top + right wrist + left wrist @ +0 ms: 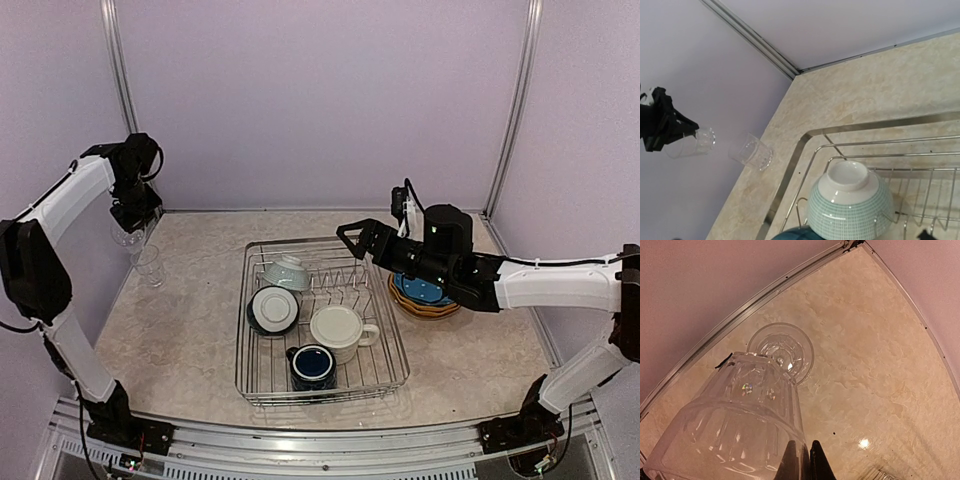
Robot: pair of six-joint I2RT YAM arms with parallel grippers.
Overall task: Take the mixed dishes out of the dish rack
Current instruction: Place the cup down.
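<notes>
Clear glass fills lower left, ribbed wall, tilted, close to lens; left claw at bottom edge, dark fingertips pinching glass wall; second glass behind it, upright on bench, partly covered by held one; metal rail along bench edge; lilac wall beyond.

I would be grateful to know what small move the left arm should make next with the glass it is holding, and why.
Probably lower it straight down. The left gripper is shut on the held glass, which appears to hang above the table, beside a second glass already standing there. It should touch down on bare surface clear of that one before release.
</notes>
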